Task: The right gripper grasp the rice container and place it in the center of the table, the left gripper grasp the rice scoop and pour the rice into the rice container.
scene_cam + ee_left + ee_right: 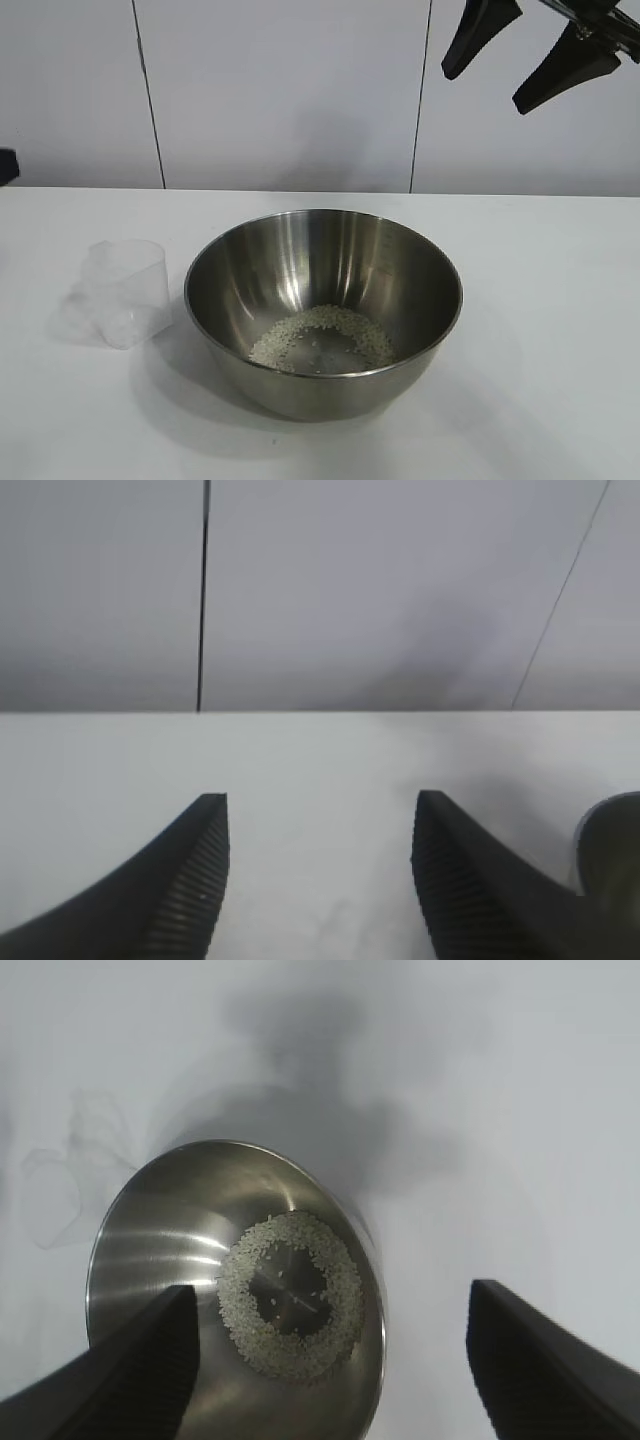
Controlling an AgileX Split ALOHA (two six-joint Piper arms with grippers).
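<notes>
The steel rice container (322, 310) stands in the middle of the white table (540, 330) with a ring of rice (322, 338) on its bottom. It also shows in the right wrist view (235, 1290), with the rice (290, 1295). The clear plastic rice scoop (122, 292) stands upright and looks empty, just left of the container, faint in the right wrist view (75, 1185). My right gripper (530, 55) is open and empty, raised high at the upper right; in its wrist view (330, 1305) it hovers above the container. My left gripper (320, 815) is open and empty, low over bare table at the left.
A white panelled wall (290, 90) runs behind the table. A dark part of the left arm (6, 165) shows at the left edge. The container's rim (608, 845) shows beside the left gripper in the left wrist view.
</notes>
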